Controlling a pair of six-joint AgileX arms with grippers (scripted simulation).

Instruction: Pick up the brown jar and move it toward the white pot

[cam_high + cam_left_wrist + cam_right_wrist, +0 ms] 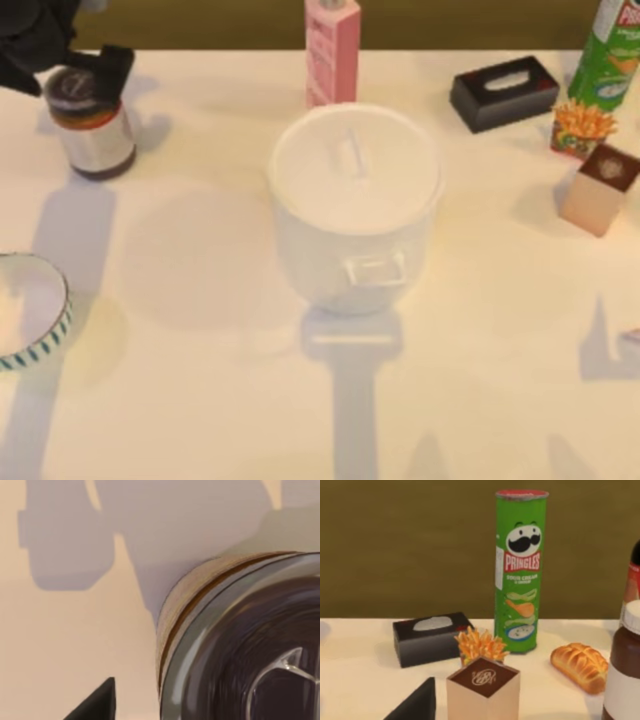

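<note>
My left tool (75,70) hung over the jar (92,125) at the table's (200,400) far left corner, its dark fingers reaching around the jar's lid; I could not tell whether they pressed on it or stood slack. The jar stood upright on the table, well apart from the pot (355,205), which sat near the middle with its lid on and its side handle toward the near edge. In the left wrist view the jar's lid (250,660) filled the lower right of the picture from close above, with one dark fingertip (97,705) just beside it. A bowl (30,310) with a teal-striped rim sat at the left edge, nearer than the jar. Behind the pot stood a pink carton (332,50). On the right lay a black tissue box (503,92), a green chip can (610,55), a packet of fries (578,130) and a tan box (598,188). The right wrist view showed that same group plus a bread roll (580,666). My right arm was parked outside the top view.
</note>
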